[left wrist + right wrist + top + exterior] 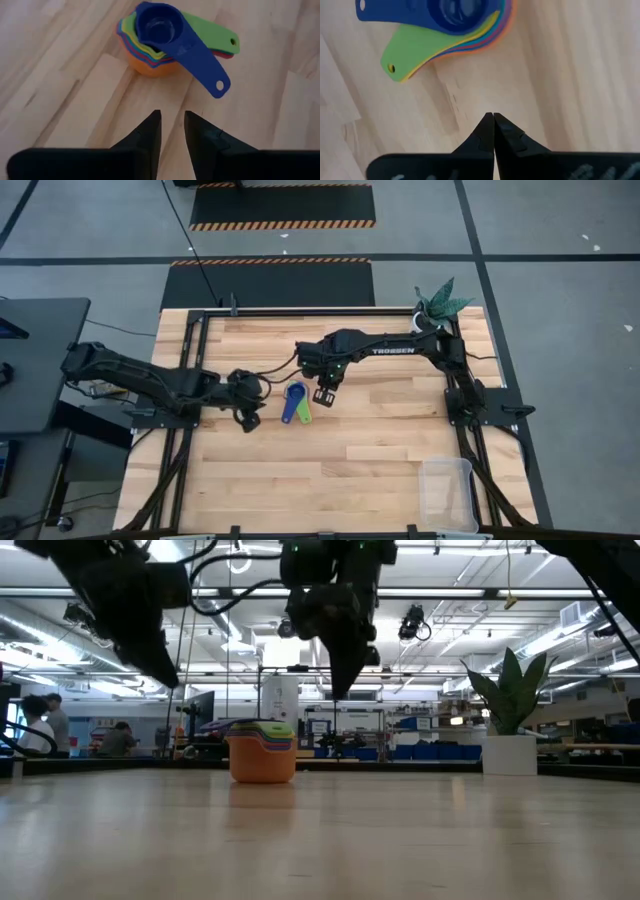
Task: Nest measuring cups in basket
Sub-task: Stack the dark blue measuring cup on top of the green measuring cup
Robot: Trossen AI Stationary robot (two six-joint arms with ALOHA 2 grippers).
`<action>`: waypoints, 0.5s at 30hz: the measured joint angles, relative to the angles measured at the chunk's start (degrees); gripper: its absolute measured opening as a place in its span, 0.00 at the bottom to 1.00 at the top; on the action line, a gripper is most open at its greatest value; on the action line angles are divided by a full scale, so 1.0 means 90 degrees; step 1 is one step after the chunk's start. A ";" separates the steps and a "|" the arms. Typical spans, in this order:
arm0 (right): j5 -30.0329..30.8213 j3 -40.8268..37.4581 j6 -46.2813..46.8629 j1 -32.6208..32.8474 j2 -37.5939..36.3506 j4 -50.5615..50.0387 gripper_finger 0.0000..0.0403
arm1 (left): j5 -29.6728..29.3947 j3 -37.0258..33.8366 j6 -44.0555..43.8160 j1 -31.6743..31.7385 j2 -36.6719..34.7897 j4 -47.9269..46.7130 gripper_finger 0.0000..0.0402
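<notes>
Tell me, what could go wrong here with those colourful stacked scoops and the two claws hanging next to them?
1. The measuring cups are nested on the bare table, far from the basket at the corner; carrying the whole stack that far, it could slip apart.
2. The handles fan out unevenly, the top blue cup off from the green one, so a pinch might lift only some.
3. The left gripper and right gripper flank the stack closely and could bump.

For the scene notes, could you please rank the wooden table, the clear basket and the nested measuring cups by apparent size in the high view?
1. Wooden table, by far the largest.
2. Clear basket.
3. Nested measuring cups, smallest, handles included.
</notes>
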 joint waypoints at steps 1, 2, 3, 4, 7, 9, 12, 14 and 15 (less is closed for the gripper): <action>-0.0082 -0.0174 -0.0041 0.0000 0.0000 0.0224 0.00 | 0.0000 -0.0179 0.0107 0.0000 0.0002 0.0331 0.23; -0.0148 -0.0353 -0.0054 0.0000 0.0000 0.0463 0.00 | -0.0006 -0.0333 0.0153 -0.0002 0.0002 0.0644 0.23; -0.0222 -0.0523 -0.0079 0.0000 0.0000 0.0714 0.00 | -0.0012 -0.0475 0.0161 0.0000 0.0002 0.0937 0.23; -0.0293 -0.0694 -0.0102 -0.0002 0.0000 0.0997 0.00 | -0.0023 -0.0595 0.0153 0.0016 0.0019 0.1163 0.23; -0.0441 -0.1085 -0.0118 0.0000 0.0000 0.1634 0.00 | -0.0044 -0.0871 0.0057 0.0066 0.0157 0.1486 0.23; -0.0501 -0.1293 -0.0121 0.0000 0.0000 0.1977 0.00 | -0.0070 -0.0901 0.0040 0.0068 0.0294 0.1636 0.23; -0.0542 -0.1516 -0.0157 0.0000 0.0000 0.2259 0.00 | -0.0151 -0.0968 0.0038 0.0091 0.0572 0.1927 0.23; -0.0599 -0.1688 -0.0182 0.0013 0.0000 0.2598 0.00 | -0.0165 -0.0969 0.0053 0.0100 0.0816 0.2274 0.23; -0.0649 -0.1755 -0.0171 0.0019 0.0002 0.2705 0.00 | -0.0161 -0.0969 0.0064 0.0100 0.0908 0.2366 0.23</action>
